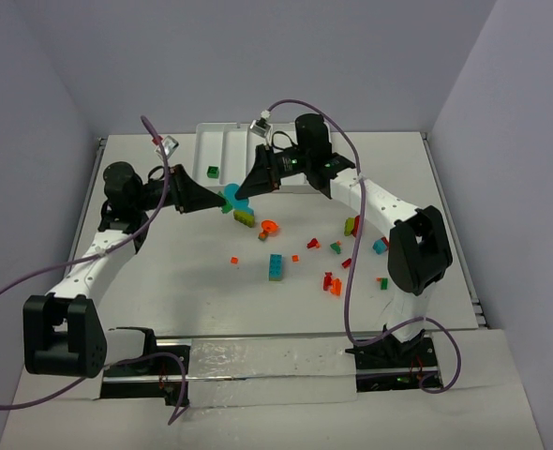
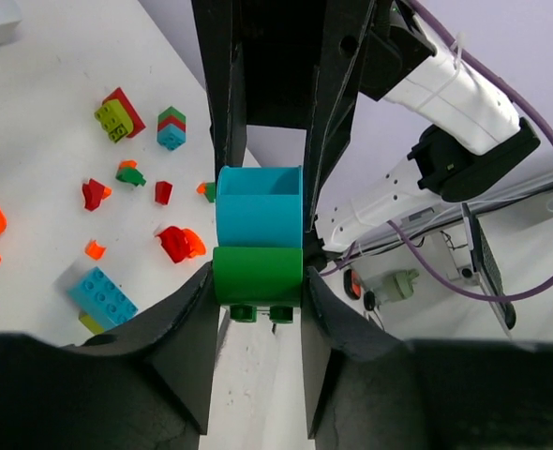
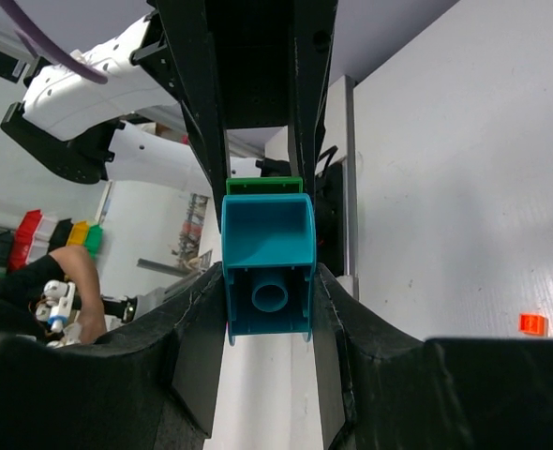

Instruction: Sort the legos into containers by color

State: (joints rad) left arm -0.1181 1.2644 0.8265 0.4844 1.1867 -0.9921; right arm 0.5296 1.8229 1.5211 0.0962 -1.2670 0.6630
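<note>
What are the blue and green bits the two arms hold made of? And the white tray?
The teal piece and green piece: likely hard moulded plastic, smooth, faint sheen, crisp edges; a moulded tube shows inside the teal one. The tray: probably white plastic, raised rims; finish hard to judge.

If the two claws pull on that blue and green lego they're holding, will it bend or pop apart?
Probably pop apart: the blue piece and green piece look like stiff plastic joined only at a seam. The blue one looks hollow, so likely light. Smooth sides might slip, though the left claw pinches green and the right claw pinches blue.
</note>
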